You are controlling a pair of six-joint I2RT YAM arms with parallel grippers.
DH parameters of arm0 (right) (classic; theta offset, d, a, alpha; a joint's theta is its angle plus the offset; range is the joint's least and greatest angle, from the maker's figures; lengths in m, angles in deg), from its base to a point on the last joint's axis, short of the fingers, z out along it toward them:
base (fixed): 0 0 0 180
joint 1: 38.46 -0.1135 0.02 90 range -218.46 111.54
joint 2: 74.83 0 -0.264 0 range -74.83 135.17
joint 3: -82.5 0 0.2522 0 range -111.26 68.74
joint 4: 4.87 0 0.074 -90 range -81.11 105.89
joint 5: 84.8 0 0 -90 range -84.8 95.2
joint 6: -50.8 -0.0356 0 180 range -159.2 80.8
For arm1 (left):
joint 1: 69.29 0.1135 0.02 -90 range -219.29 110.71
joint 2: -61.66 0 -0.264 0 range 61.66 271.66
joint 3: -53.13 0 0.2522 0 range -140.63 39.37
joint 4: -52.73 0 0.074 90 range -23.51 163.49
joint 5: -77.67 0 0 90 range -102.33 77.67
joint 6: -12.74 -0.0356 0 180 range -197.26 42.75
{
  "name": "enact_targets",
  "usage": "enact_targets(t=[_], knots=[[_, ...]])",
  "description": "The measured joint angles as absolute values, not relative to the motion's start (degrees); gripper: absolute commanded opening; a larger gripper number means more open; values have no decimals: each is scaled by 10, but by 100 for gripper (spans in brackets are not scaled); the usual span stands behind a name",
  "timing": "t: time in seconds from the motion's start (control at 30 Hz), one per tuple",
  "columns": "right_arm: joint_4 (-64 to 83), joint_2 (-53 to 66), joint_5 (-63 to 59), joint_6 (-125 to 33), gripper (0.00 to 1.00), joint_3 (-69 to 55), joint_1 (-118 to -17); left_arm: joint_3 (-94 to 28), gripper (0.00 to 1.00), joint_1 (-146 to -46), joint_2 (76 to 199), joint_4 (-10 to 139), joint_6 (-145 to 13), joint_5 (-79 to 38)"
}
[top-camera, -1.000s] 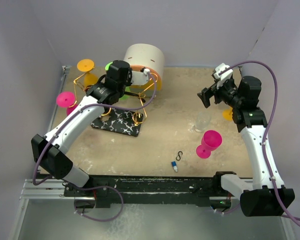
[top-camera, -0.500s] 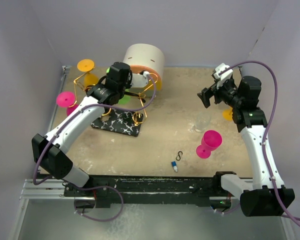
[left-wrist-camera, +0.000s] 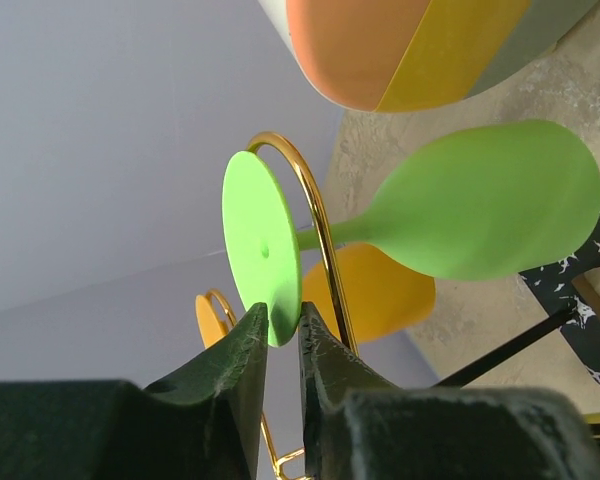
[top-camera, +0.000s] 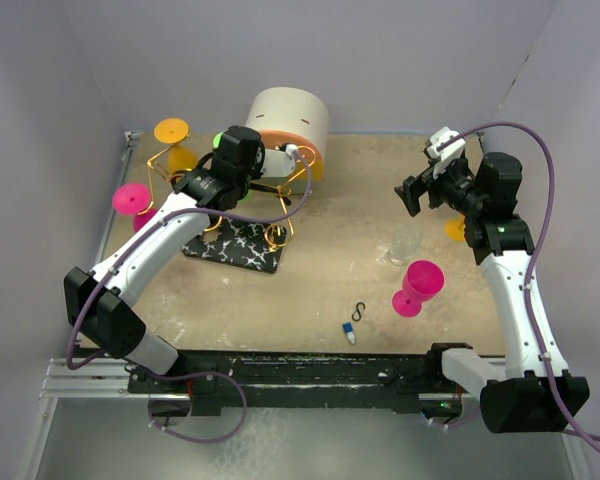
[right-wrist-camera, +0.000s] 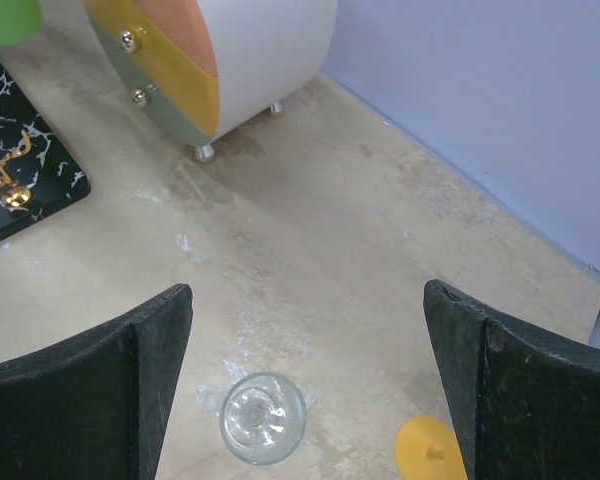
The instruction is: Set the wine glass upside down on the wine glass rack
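Observation:
My left gripper [left-wrist-camera: 280, 315] is starting to open at the flat foot of a green wine glass [left-wrist-camera: 490, 200]. The glass lies sideways, its stem against a curled gold arm [left-wrist-camera: 315, 200] of the wine glass rack. In the top view the left gripper [top-camera: 230, 152] is over the rack's gold wires [top-camera: 280, 215], which stand on a black marbled base [top-camera: 235, 243]. An orange glass [top-camera: 172, 132] and a pink glass [top-camera: 132, 198] hang on the rack. My right gripper [right-wrist-camera: 308, 295] is open and empty, above a clear glass [right-wrist-camera: 263, 417].
A round cream drawer box [top-camera: 290, 122] stands behind the rack. On the right, the clear glass [top-camera: 407, 243], a pink glass [top-camera: 417, 287] and an orange glass [top-camera: 456, 228] stand on the table. A small S-hook [top-camera: 359, 311] and a capsule [top-camera: 350, 331] lie near the front.
My left gripper has shifted slightly over the rack with the green glass, and less green shows beneath it now. The right arm has not moved.

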State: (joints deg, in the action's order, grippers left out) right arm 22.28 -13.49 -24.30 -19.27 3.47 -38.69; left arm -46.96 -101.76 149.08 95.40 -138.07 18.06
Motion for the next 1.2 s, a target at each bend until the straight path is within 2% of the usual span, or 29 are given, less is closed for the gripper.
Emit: enact_targets(t=[0.5, 1.07, 1.2], knots=[[223, -135, -243, -193, 100, 35, -386, -470, 37, -1016, 1481, 975, -1377, 181], [223, -133, -243, -193, 100, 36, -378, -470, 44, -1016, 1423, 1016, -1361, 179], [223, -133, -244, -193, 100, 36, -370, -470, 52, -1016, 1394, 1034, -1335, 159]])
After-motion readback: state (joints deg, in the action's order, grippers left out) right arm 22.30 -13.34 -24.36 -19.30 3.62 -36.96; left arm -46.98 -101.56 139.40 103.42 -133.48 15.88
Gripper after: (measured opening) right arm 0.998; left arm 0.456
